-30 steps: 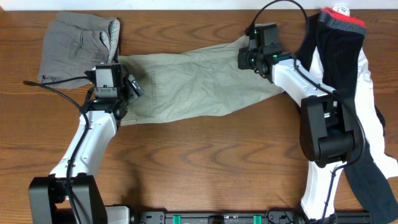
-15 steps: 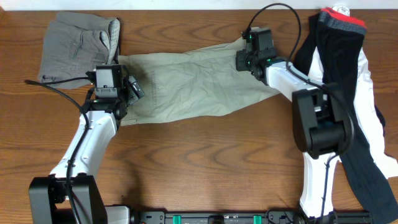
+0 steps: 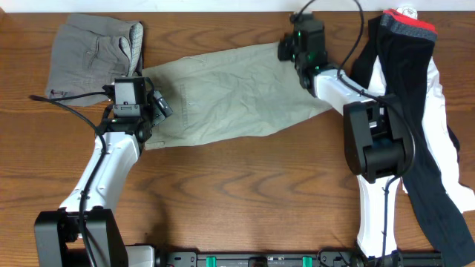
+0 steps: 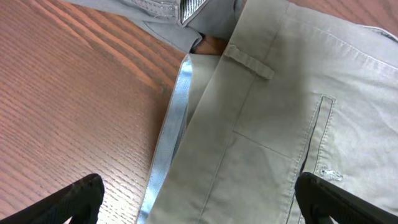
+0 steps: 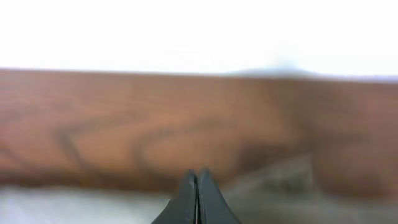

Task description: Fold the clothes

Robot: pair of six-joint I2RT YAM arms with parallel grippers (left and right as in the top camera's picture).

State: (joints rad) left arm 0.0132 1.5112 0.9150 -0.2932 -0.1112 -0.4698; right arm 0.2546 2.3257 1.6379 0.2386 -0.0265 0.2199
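The khaki-olive shorts (image 3: 230, 93) lie spread flat across the middle of the table. My left gripper (image 3: 159, 104) hovers open over their waistband end. In the left wrist view its fingers straddle the khaki cloth (image 4: 280, 124) and the pale waistband lining (image 4: 168, 137), and my left gripper (image 4: 199, 202) holds nothing. My right gripper (image 3: 291, 49) is shut at the shorts' far right corner, near the table's back edge. The right wrist view is blurred: my right gripper (image 5: 197, 182) has its fingertips pressed together just above pale cloth (image 5: 74, 205), with no cloth visible between them.
Folded grey shorts (image 3: 93, 55) sit at the back left, their edge touching the khaki waistband (image 4: 155, 9). Black-and-white sportswear (image 3: 415, 96) with a red waistband (image 3: 413, 26) lies along the right side. Bare wood (image 3: 245, 193) fills the front.
My right gripper has moved toward the back edge and slightly left along the shorts' right end, staying shut. The left arm has not moved.
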